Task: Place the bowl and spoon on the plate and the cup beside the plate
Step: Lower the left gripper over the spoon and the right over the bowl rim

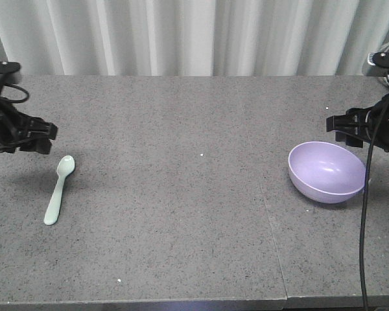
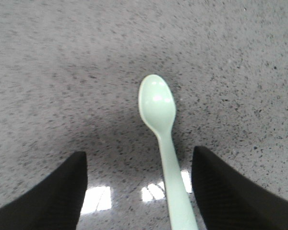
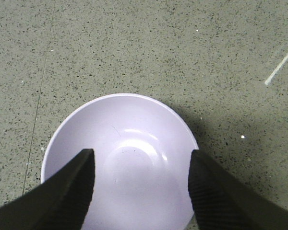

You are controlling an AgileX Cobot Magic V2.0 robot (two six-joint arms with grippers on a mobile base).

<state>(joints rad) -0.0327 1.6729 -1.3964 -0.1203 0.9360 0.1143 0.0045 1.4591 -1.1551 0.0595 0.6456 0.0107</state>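
Mint-green spoon [image 2: 157, 103] lies framed by your left gripper [image 2: 139, 160], open and empty, seemingly aligned to grasp. Your right gripper [image 3: 141, 158] hangs open, empty, over the bowl [image 3: 134, 124].

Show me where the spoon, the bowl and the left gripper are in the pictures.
spoon [image 1: 57, 194]: front view, middle of its handle.
bowl [image 1: 327, 172]: front view, inside surface.
left gripper [image 2: 139, 154]: left wrist view, midway between fingertips.

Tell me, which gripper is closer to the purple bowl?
The right gripper. It hangs open just above the bowl, one finger on either side of it. The left gripper is at the far side of the table, open over the spoon.
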